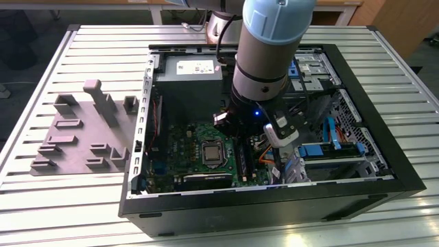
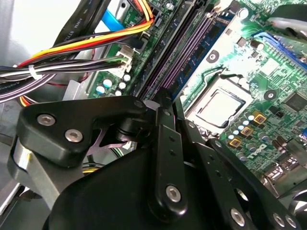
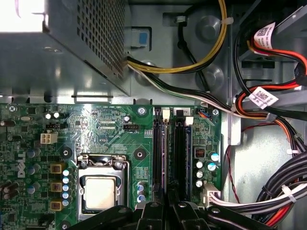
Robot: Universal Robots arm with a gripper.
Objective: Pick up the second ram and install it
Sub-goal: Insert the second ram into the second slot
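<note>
End effector [image 2: 165, 103]: low over the memory slots [image 3: 170, 148]; nearly closed; any hold cannot be told.
Exterior view: grey fixture block [image 1: 82, 131] at left on the counter [image 1: 61, 206].
First wrist view: yellow cable [image 3: 211, 52] at upper right.

We see a claw [image 2: 165, 103] of matt black plastic with shiny metal screws. The tabletop [image 1: 75, 206] is ribbed, brushed metal. The fixture block [image 1: 82, 135] looks like dull grey plastic.

Open black computer case [image 1: 384, 170] on a slatted table [image 1: 41, 206] — beside it, a grey fixture block [image 1: 75, 139].
</note>
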